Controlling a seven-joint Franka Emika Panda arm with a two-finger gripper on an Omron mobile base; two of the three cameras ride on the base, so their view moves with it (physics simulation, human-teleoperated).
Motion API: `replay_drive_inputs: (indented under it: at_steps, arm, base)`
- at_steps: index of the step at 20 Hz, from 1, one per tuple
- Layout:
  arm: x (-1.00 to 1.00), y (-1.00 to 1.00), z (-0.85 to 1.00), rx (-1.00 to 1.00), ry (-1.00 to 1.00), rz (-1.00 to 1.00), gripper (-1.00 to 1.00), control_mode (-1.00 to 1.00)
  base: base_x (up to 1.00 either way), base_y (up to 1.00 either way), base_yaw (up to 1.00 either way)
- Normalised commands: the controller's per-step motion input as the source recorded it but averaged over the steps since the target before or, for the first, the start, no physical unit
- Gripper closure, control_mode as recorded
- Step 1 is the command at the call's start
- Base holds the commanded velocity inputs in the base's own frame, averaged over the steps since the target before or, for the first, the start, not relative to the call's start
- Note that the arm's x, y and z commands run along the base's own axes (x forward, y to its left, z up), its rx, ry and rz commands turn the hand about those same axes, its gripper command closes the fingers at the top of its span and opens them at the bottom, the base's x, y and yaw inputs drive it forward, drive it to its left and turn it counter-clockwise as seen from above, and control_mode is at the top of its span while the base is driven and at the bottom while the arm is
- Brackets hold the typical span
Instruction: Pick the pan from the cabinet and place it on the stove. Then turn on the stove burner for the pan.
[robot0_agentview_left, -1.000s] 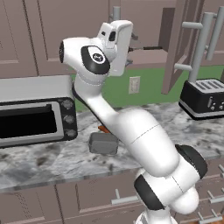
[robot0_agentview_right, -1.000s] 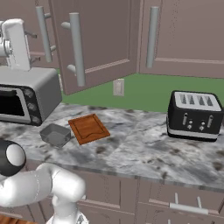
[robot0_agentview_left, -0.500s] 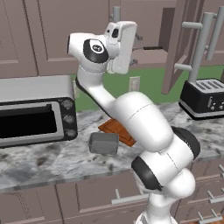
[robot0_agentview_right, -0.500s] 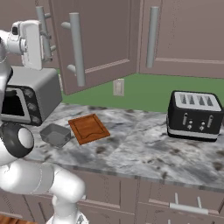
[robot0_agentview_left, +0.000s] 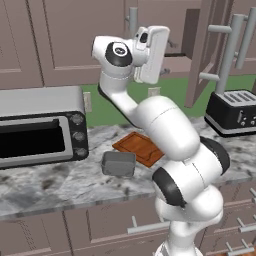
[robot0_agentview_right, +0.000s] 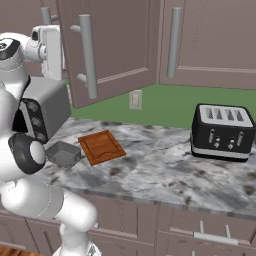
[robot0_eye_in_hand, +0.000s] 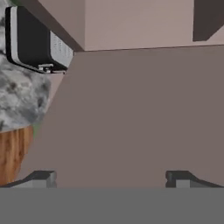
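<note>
My gripper (robot0_eye_in_hand: 111, 178) stood released, its 2 fingertips (robot0_eye_in_hand: 41, 178) set wide apart with nothing between them, facing a flat mauve-brown surface of the cabinet (robot0_agentview_left: 200, 50). My hand was raised high in front of that cabinet, whose door (robot0_agentview_right: 107, 47) hung swung open with its long silver bar handle (robot0_agentview_right: 87, 55) toward the room. I could not make out the pan inside the opening from any view. On the marbled counter (robot0_agentview_right: 160, 170) below lay a wooden cutting board (robot0_agentview_right: 101, 146), with a small grey tin (robot0_agentview_left: 119, 163) just beside it. A silver toaster oven (robot0_agentview_left: 40, 125) sat at the counter's left and a black toaster (robot0_agentview_right: 220, 132) at its right, well apart.
</note>
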Motion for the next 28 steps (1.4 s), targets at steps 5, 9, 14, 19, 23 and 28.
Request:
replay_drive_inputs:
  at_steps: [5,9,14,19,23,28]
  arm:
    - [-0.12,-0.46,-0.04,0.0,0.0,-0.16,-1.0,-1.0]
    - [-0.64,-0.42,-0.05,0.0,0.0,-0.18,-1.0,-1.0]
    - [-0.82,-0.51,-0.03,0.0,0.0,-0.2,-1.0,-1.0]
    - [-0.49,-0.67,0.0,0.02,0.0,-0.16,-1.0,-1.0]
    - [-0.18,-0.72,0.0,0.04,0.0,-0.08,-1.0,-1.0]
    - [-0.08,-0.75,-0.04,0.07,0.0,-0.02,-1.0,-1.0]
  base:
    - [0.0,0.0,0.0]
    - [0.0,0.0,0.0]
    - [0.0,0.0,0.0]
    - [0.0,0.0,0.0]
    - [0.0,0.0,0.0]
    - [0.0,0.0,0.0]
